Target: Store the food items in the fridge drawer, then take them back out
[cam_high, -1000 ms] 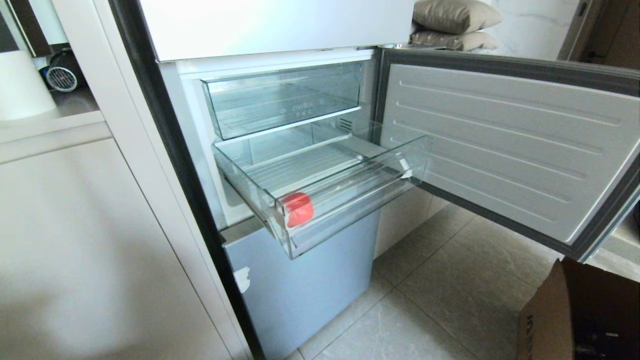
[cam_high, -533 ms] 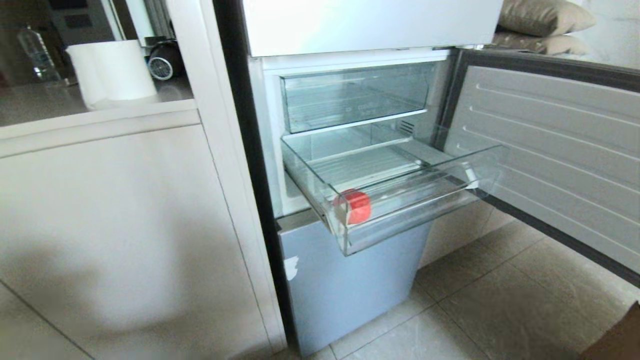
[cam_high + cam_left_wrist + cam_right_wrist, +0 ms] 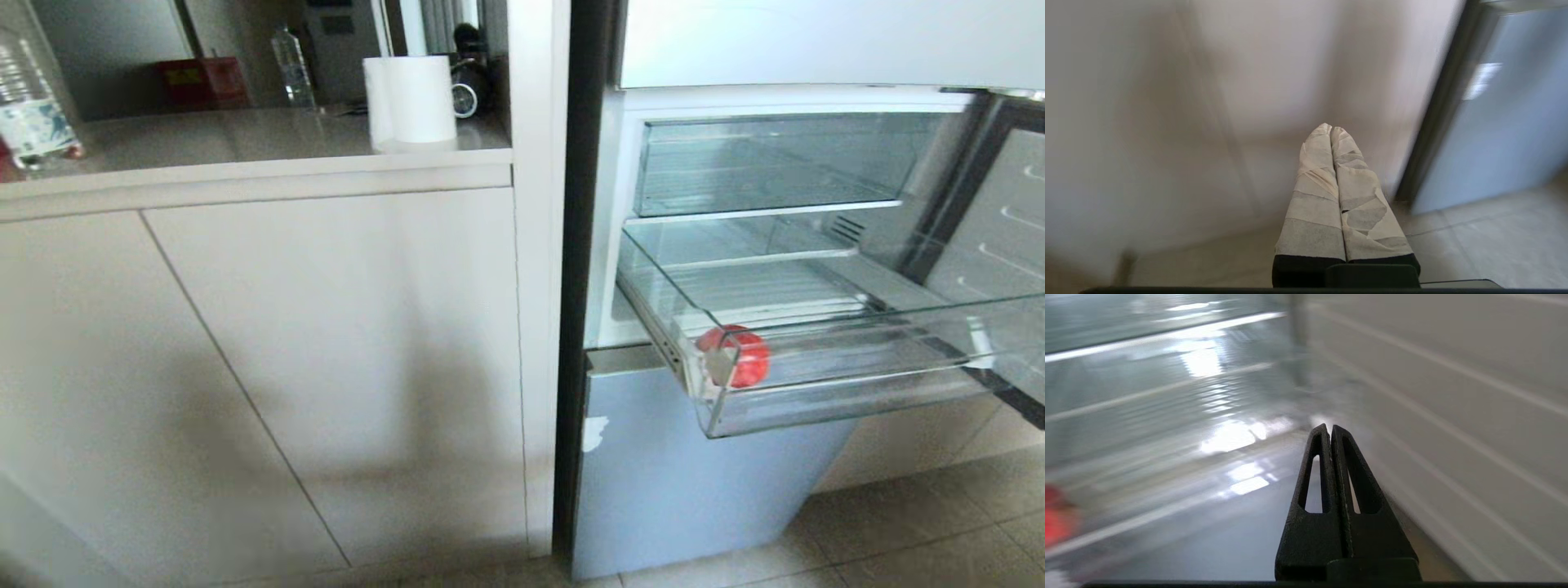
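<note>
The clear fridge drawer stands pulled out of the open fridge at the right of the head view. One red food item lies inside its near left corner; it also shows as a red blur in the right wrist view. My right gripper is shut and empty, pointing toward the drawer front and the ribbed door liner. Low beside a beige cabinet, my left gripper, with tape-wrapped fingers, is shut and empty. Neither arm shows in the head view.
An upper clear bin sits above the drawer. The open fridge door is at far right. Beige cabinets fill the left, with a counter holding a paper roll and bottles. Tiled floor lies below.
The whole head view has swung left: the fridge and drawer now sit at the right, and more cabinet and counter show. The red item stays in the drawer.
</note>
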Motion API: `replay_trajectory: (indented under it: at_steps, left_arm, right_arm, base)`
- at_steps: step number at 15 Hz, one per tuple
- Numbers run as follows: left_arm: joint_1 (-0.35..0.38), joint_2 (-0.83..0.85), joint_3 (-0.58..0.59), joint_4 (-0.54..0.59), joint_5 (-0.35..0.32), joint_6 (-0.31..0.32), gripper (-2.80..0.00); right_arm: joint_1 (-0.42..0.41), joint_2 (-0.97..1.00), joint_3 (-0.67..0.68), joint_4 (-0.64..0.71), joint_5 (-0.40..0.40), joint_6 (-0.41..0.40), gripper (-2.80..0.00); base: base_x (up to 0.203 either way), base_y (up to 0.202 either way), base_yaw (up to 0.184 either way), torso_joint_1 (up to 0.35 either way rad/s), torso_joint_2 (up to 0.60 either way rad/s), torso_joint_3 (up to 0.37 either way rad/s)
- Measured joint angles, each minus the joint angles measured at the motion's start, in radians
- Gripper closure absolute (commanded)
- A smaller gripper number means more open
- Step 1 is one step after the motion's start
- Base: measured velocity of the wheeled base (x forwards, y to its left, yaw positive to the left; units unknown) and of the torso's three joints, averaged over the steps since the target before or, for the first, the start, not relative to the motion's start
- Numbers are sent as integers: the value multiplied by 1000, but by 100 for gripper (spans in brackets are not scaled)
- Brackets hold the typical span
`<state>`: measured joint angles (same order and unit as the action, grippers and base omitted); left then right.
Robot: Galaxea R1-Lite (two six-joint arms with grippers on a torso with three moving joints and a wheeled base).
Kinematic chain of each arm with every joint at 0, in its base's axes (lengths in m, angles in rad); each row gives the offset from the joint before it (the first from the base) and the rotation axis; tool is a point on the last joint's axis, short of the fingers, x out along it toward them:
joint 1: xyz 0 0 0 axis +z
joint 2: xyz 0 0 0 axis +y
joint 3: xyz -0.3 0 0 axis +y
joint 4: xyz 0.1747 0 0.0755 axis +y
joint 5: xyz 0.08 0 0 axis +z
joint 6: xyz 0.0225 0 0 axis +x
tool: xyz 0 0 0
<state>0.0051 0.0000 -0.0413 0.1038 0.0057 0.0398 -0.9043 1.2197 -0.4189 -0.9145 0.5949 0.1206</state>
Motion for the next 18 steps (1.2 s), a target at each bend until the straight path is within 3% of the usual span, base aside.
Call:
replay_trajectory:
  at_steps: [5,8,10,13,16,18]
  left_arm:
    - [0,0,0,0,0,0,0]
    - [0,0,0,0,0,0,0]
    - [0,0,0,0,0,0,0]
    - [1,0,0,0,0,0,0]
    - [0,0,0,0,0,0,0]
    - [0,0,0,0,0,0,0]
  right_arm:
    - [7,3,-1,0,0,3,0]
    - [47,4,-59,53,-1,10,0]
    - [89,4,-194,238,-1,14,0]
    - [192,32,-560,677,-2,14,0]
    - [366,152,-917,1135,-43,12,0]
    - [528,280,-1061,1377,-135,12,0]
  base:
    - [1,-7,154,4,4,3]
    - [0,0,0,0,0,0]
    - [0,0,0,0,0,0]
    - [0,0,0,0,0,0]
    - [0,0,0,0,0,0]
    - [0,0,0,0,0,0]
